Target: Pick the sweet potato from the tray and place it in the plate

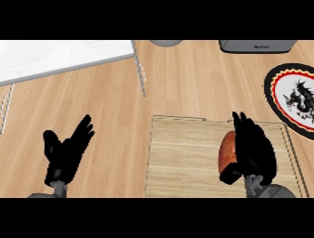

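The wooden counter (pixel 187 79) is the largest thing in view, and the tray (pixel 180 158) serves as the landmark here: a pale wooden board with a thin raised rim, lying low and right of centre. Up and to the left of the tray sits a white slab (pixel 50 58) with a metal rail (pixel 141 74) along its near corner. Up and to the right of the tray, just beyond its far right corner, lies the plate (pixel 310 100), black-rimmed with a red and white band and a dark dragon figure in the middle; only part of it shows at the view's edge. Straight up from the tray, at the far edge of the counter, are a dark grey box (pixel 258 45) and a grey round object (pixel 166 42), both cut off.

The sweet potato (pixel 226 151) lies on the right half of the tray, its long axis running near to far. The right hand (pixel 254 148) is on it from the right side, fingers pointing away and still nearly straight, thumb low at its near end, so it appears not to have closed on the sweet potato yet. The plate lies up and right of this hand, so I judge the coming move to be a grip, then a lift and a carry that way.

The left hand (pixel 67 153) is well left of the tray, open, fingers up, resting. It is the farther of the 2 hands.
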Robot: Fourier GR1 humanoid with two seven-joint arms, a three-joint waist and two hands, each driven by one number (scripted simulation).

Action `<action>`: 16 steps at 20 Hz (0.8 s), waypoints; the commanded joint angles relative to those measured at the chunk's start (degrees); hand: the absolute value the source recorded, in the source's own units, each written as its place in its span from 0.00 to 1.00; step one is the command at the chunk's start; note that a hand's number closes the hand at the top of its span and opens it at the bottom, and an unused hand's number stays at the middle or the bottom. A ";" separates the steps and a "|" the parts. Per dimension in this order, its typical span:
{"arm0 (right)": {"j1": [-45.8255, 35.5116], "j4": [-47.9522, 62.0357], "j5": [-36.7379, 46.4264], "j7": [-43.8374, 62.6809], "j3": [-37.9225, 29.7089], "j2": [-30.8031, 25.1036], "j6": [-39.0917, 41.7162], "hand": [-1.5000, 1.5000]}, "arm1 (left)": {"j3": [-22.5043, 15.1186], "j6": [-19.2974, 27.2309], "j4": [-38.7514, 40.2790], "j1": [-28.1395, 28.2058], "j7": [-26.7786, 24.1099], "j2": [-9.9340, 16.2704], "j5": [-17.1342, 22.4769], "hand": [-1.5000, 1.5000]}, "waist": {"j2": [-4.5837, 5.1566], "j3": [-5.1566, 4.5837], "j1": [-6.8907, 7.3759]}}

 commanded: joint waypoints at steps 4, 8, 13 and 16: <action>0.07 4.88 -0.20 -4.74 0.36 -0.54 4.05 1.00 | 0.44 -0.07 1.35 -1.78 0.94 -2.05 -1.12 0.50 | 0.02 0.00 -0.03; -0.61 6.93 5.51 -5.92 2.23 0.69 0.91 1.00 | 1.04 -0.85 -4.24 0.66 3.45 -1.12 -1.29 0.50 | -0.02 0.00 0.07; 3.41 1.79 8.21 -6.58 3.11 0.39 0.82 1.00 | 2.81 -3.04 2.83 -1.18 -1.08 -2.10 -1.95 0.50 | -0.03 -0.02 -0.19; -12.81 17.90 7.33 2.18 -9.15 6.94 -3.73 1.00 | 2.17 -1.77 -0.51 -2.28 2.22 -1.49 -1.75 0.50 | 0.83 0.04 1.67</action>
